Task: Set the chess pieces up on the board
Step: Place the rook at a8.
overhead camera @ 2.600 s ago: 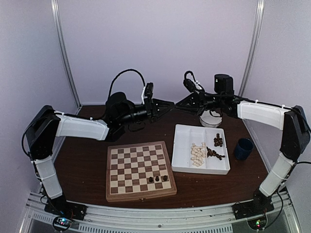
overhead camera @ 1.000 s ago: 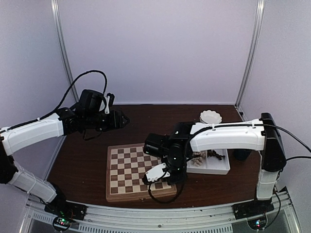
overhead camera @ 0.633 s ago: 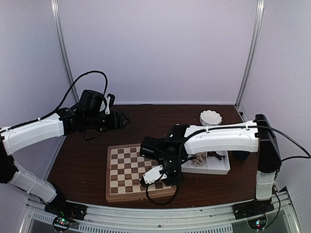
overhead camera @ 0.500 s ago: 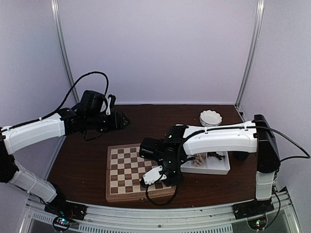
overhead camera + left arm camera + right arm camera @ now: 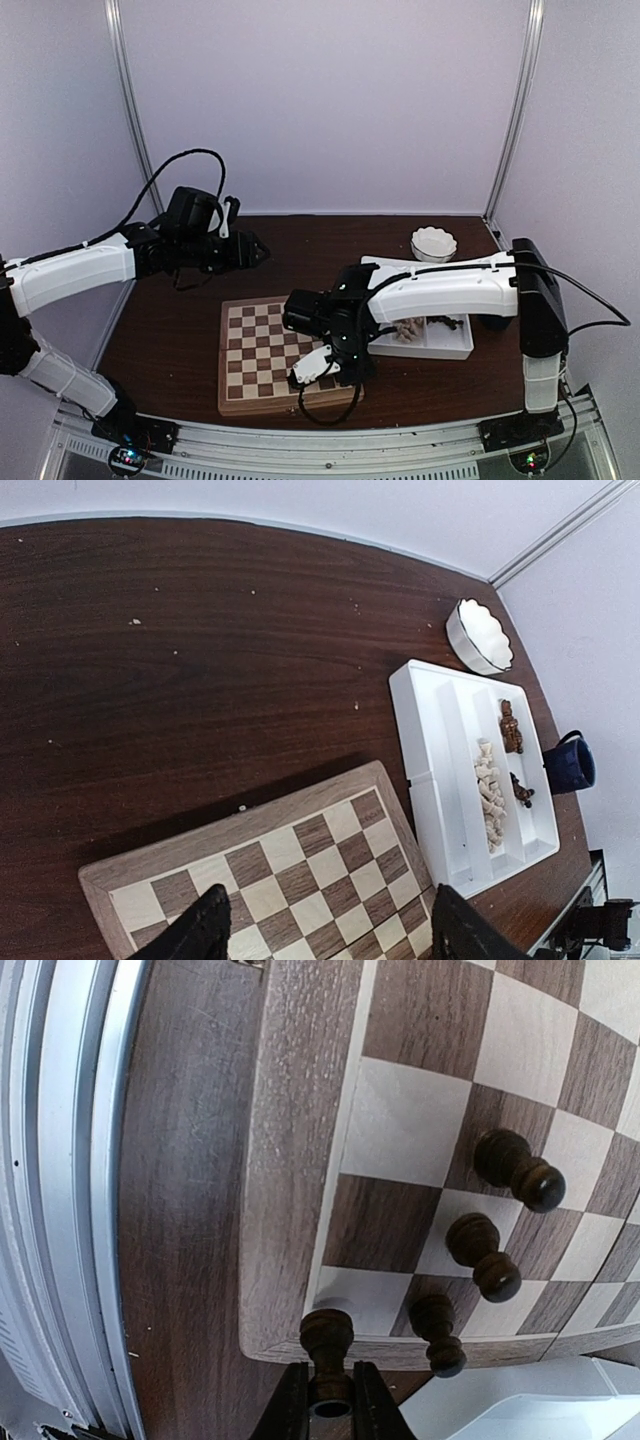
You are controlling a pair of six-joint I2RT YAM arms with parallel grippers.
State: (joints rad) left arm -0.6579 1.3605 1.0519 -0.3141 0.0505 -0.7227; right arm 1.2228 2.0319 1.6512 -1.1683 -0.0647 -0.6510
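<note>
We are finding the board (image 5: 255, 345) lying at the near middle of the table (image 5: 300, 250); the tray (image 5: 440, 740) is sitting just to its right, with chess pieces (image 5: 488, 798) lying in its compartments; the bowl (image 5: 434, 242) is standing behind the tray, the cup (image 5: 568, 763) to the tray's right; three pieces (image 5: 482, 1253) are standing in a row near the board's near right corner; the right tool (image 5: 328, 1400) is hanging over that corner with a fourth piece (image 5: 327, 1338) between its fingers; the left tool (image 5: 325, 935) is hovering behind the board's far edge.
</note>
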